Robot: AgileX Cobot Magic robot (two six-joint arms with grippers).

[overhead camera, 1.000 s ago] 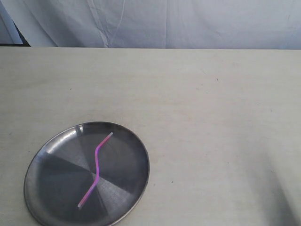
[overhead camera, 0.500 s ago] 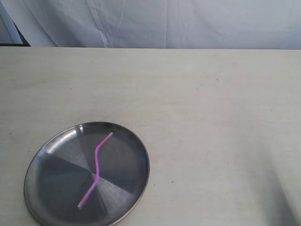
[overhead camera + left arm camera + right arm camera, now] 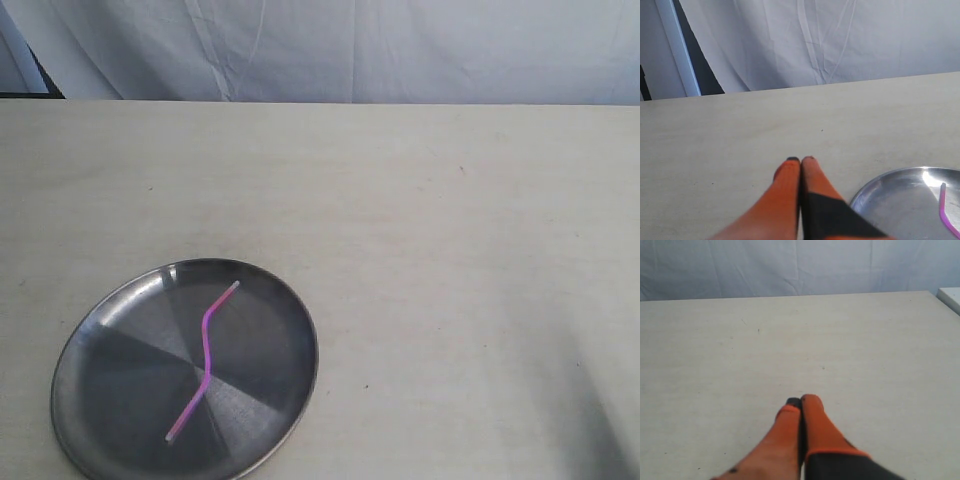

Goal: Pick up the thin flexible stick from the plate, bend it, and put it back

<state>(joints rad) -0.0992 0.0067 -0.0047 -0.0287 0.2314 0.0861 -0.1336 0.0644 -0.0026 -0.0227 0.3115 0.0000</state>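
The thin flexible stick (image 3: 205, 352), pink-magenta with pale tips and kinked in two places, lies across the middle of the round steel plate (image 3: 90, 345) at the table's front left. In the left wrist view the plate (image 3: 890, 192) shows beside my left gripper (image 3: 800, 160), with one end of the stick (image 3: 943, 207) on it. My left gripper is shut with nothing in it, away from the plate. My right gripper (image 3: 800, 400) is shut and empty above bare table. Neither gripper appears in the exterior view.
A pale wooden table (image 3: 430, 230) runs to a white cloth backdrop (image 3: 400, 50). A dark gap (image 3: 695, 60) and a pale post show behind the table in the left wrist view. A white object (image 3: 951, 296) sits past the table's corner in the right wrist view.
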